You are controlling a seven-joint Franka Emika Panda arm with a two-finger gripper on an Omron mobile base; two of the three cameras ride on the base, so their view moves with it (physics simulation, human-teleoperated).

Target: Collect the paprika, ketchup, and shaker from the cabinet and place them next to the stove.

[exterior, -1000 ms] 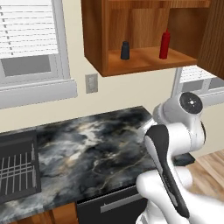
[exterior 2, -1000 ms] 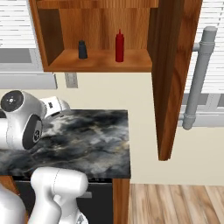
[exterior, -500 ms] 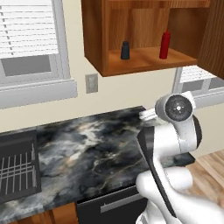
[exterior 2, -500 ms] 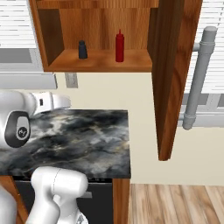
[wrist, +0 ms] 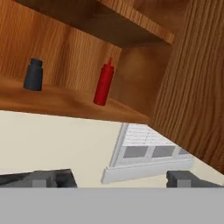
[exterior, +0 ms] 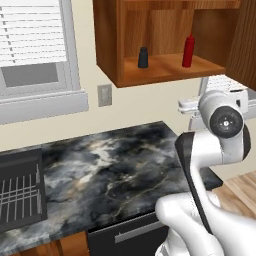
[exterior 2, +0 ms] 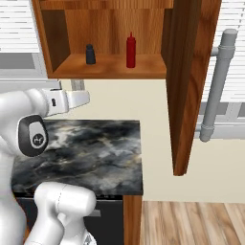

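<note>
Two of the task's things stand on the bottom shelf of the open cabinet (exterior 2: 115, 28): the dark shaker (exterior 2: 90, 54) to the left and the red ketchup (exterior 2: 130, 50) bottle to its right, both upright and apart from each other. From the hand view, the shaker (wrist: 33, 75) and ketchup (wrist: 104, 83) sit up and ahead, and the hand (wrist: 118, 178) hangs below the shelf with its jaws spread wide, gripping nothing. Cabinet door (exterior 2: 189, 81) swung open on the right. Below, the dark marble table (exterior: 115, 175) runs along the wall, with a black stove at its left end. Behind it, a window (exterior: 35, 50) with white blinds.
</note>
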